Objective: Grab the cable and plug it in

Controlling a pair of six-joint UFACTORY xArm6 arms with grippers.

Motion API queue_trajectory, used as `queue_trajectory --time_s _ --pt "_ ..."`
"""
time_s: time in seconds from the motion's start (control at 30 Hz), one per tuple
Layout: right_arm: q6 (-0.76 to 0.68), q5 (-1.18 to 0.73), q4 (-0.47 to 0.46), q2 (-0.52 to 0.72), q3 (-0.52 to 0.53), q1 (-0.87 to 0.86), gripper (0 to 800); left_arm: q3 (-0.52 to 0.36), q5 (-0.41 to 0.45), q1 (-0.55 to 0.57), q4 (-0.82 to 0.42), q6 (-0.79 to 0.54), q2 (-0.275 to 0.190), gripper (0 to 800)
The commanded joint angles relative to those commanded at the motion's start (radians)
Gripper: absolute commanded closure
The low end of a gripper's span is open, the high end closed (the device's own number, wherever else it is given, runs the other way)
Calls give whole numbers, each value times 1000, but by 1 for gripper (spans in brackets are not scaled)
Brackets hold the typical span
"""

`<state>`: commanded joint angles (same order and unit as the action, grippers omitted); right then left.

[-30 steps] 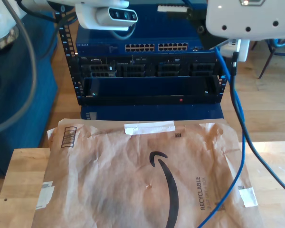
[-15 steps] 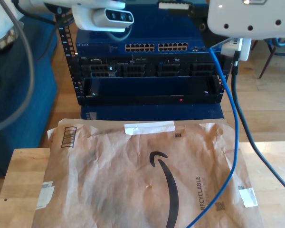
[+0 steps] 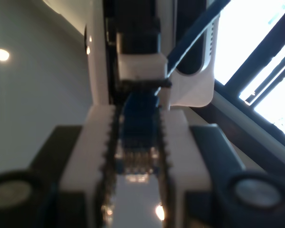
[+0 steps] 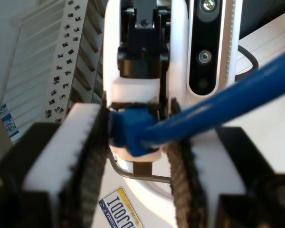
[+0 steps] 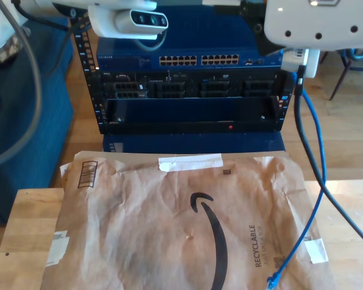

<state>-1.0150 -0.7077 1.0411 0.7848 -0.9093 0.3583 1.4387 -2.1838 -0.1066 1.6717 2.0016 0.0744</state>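
The blue cable [image 3: 140, 111] ends in a clear plug with gold contacts, pinched between the white fingers of my first gripper [image 3: 138, 156]. In the second wrist view the cable's [image 4: 218, 107] blue boot sits between the toothed pads of my second gripper [image 4: 135, 137], and the cord leads off across one pad. The two grippers face each other, turned a quarter turn apart, on the same cable end. In the exterior view the cable [image 5: 311, 157] hangs down from the top at the view's right. Its loose end [image 5: 272, 281] hangs over the envelope.
A network rack [image 5: 187, 103] with a row of switch ports [image 5: 199, 60] stands behind the wooden table [image 5: 24, 229]. A brown paper envelope [image 5: 169, 229] covers most of the table. A thick black cable [image 5: 327, 199] hangs beside the blue one. White arm housings [image 5: 317, 24] [image 5: 130, 21] fill the top.
The hanging blue cable has swung toward the exterior view's right, and its loose end now hangs over the envelope's right half. The arm housing with the camera shifted slightly toward that view's left.
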Motion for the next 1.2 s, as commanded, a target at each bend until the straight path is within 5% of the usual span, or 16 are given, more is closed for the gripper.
queue_trajectory --time_s 0.07,0.17,0.23,0.33,0.47,0.6,0.77,1.0,1.2 --pt "-2 0 2 2 0 0 739 -2 0 0 0 -2 0 738" --pt "0 -2 35 2 0 0 771 -6 -8 0 34 -11 2 418" --pt "0 -2 37 2 0 0 779 -9 -8 0 52 -11 2 375" --pt "-2 -2 38 0 0 0 784 -9 -2 0 54 -12 2 144" --pt "-11 -2 38 -6 2 0 791 -5 5 -2 49 -31 0 7" --pt "-43 2 40 -41 12 -6 797 -2 130 -69 -2 -37 0 3" --pt "-44 40 31 -94 18 -87 798 3 262 -153 -235 -80 -2 2" --pt "-44 40 9 -97 80 -242 781 58 296 -252 -514 -161 -3 2" --pt "-43 120 -129 -92 203 -313 784 49 295 -371 -779 -292 -5 2"
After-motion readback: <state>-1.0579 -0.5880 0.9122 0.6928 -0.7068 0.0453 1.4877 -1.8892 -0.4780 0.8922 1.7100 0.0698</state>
